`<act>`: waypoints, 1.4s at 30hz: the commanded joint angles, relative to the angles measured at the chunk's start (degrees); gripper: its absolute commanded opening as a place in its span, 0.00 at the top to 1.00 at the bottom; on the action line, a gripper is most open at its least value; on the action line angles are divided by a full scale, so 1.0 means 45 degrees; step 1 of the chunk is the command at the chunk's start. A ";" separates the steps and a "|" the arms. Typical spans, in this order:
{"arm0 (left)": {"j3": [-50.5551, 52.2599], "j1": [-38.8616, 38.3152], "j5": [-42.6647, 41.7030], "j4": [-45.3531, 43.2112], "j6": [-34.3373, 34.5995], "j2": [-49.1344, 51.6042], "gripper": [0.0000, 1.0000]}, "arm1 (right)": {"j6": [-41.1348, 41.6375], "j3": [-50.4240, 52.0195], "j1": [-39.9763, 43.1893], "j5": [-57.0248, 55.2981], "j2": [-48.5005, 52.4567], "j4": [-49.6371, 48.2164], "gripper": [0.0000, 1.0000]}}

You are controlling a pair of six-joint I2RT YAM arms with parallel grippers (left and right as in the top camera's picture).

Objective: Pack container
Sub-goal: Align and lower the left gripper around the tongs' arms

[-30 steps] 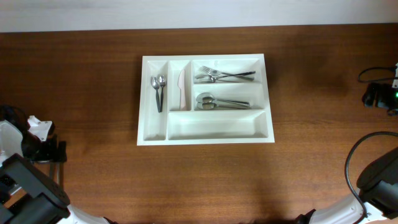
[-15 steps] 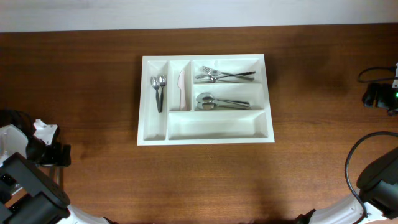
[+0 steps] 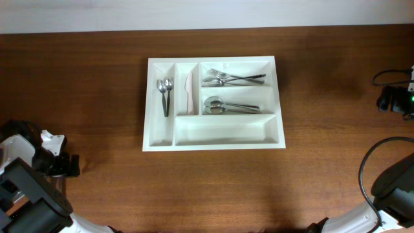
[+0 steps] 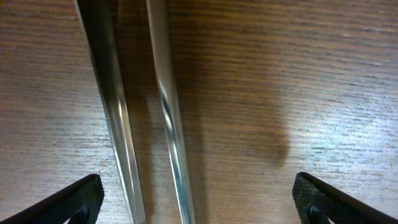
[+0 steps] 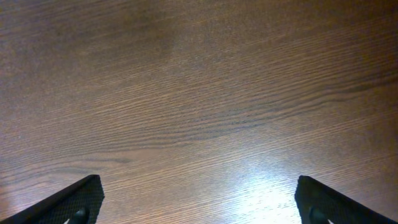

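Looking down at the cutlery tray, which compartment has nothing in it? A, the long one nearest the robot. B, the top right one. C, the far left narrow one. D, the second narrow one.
A: the long compartment of the tray shows only bare white floor, while the others hold small spoons, a knife, forks and big spoons.

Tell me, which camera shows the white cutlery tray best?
The overhead view: the whole cutlery tray shows, all five compartments included. The left wrist and right wrist views show none of it.
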State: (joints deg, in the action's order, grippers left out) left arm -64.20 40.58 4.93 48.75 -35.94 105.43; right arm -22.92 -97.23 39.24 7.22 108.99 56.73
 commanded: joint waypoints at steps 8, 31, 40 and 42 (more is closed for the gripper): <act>0.0296 0.0053 -0.0340 -0.0423 0.0131 -0.0194 0.01 | 0.0005 0.0063 0.0024 0.0165 0.0107 -0.0010 0.01; 0.0311 0.0879 -0.0913 -0.0641 0.0350 -0.0151 0.01 | 0.0005 0.0063 0.0024 0.0165 0.0107 -0.0010 0.01; 0.0311 0.0879 -0.0918 -0.0641 0.0364 0.0364 0.01 | 0.0005 0.0063 0.0024 0.0165 0.0107 -0.0010 0.01; 0.0311 0.0879 -0.0918 -0.0636 0.0364 0.0529 0.01 | 0.0005 0.0063 0.0024 0.0165 0.0107 -0.0010 0.01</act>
State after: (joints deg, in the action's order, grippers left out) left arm -63.42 44.40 1.87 45.98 -34.44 105.84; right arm -22.90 -97.23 39.24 7.22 108.99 56.73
